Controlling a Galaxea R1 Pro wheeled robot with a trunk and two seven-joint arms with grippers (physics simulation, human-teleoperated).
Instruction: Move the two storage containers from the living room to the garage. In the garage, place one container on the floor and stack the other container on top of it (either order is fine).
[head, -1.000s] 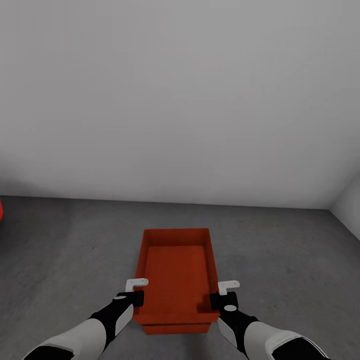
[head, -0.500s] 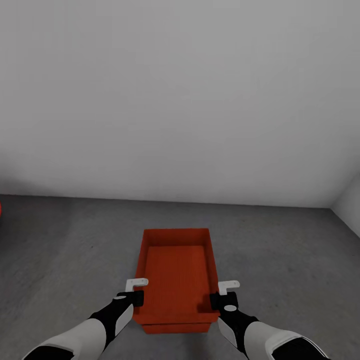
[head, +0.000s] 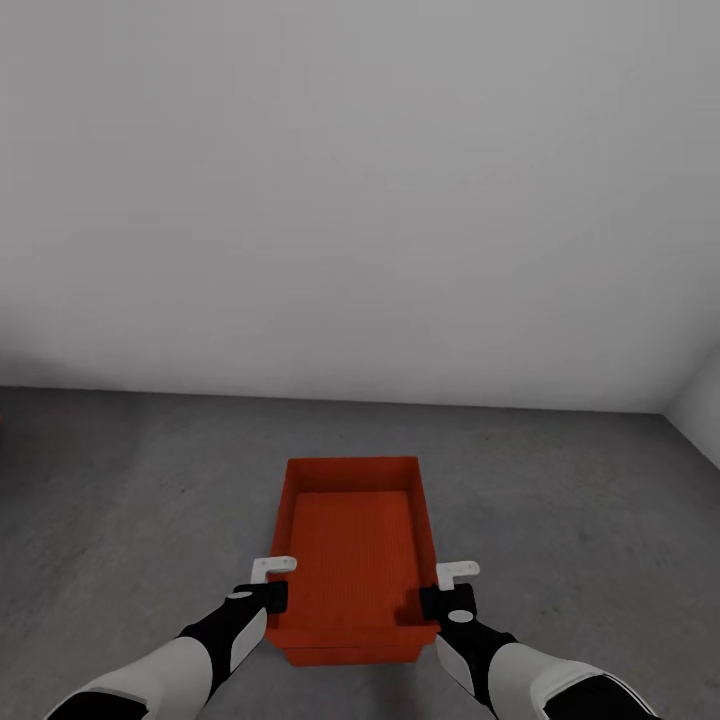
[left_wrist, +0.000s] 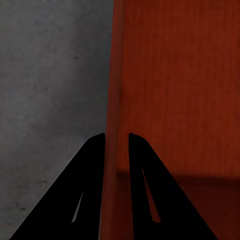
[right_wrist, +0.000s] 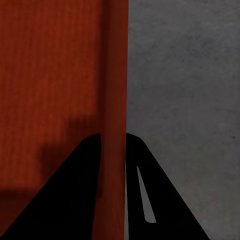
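bin (head: 352, 545): red-orange, lidless, straight walls, ribbed base | over grey floor (head: 120, 480) near wall (head: 360, 200) | left gripper (head: 272, 580) clamps its left wall | right gripper (head: 452, 585) clamps its right wall

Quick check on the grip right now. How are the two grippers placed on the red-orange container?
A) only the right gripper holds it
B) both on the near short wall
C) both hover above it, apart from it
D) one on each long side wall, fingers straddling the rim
D: the left gripper and right gripper sit on opposite side walls of the container, and each wrist view shows the wall between the fingers.
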